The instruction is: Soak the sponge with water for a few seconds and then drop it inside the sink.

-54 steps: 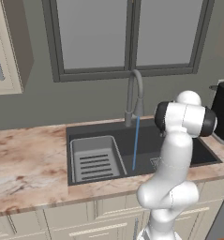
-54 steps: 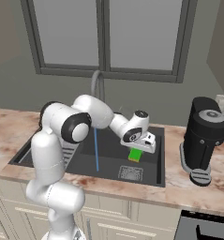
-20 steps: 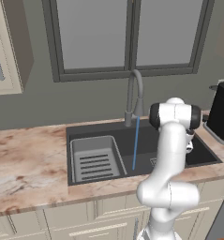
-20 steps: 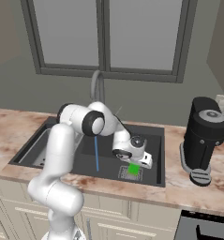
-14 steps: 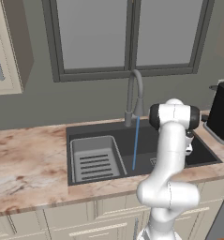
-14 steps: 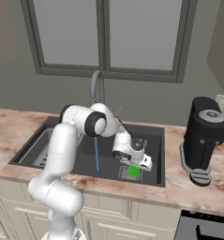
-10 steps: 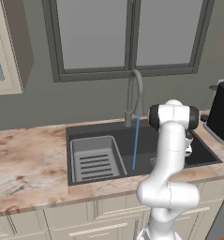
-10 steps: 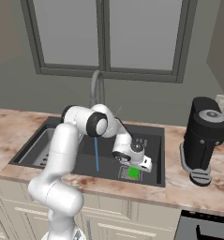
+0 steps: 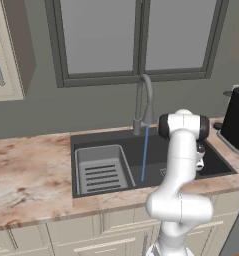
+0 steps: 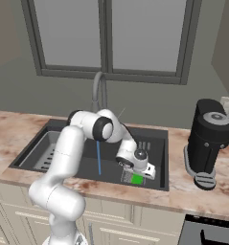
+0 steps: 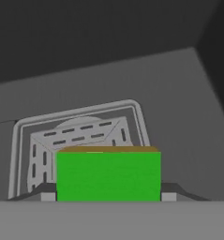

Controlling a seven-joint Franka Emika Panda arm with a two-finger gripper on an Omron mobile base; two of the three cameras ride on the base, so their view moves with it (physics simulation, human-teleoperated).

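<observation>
The bright-green sponge with a yellowish top edge sits between the fingertips of my gripper, which is shut on it low inside the dark-grey sink. In the hand view the sponge hangs just above the square drain grate, and a fingertip shows at each side of it. The thin blue water falls from the curved faucet to the left of the sponge and does not touch it. From the left base view the water drops into the sink beside my arm.
A lighter grey ribbed rack fills the sink's left half. A black coffee machine stands on the counter right of the sink. The marble counter stretches to the left, and a window is behind the faucet.
My gripper has sunk lower into the sink with the sponge, closer to the drain. The water keeps running in the same place.
</observation>
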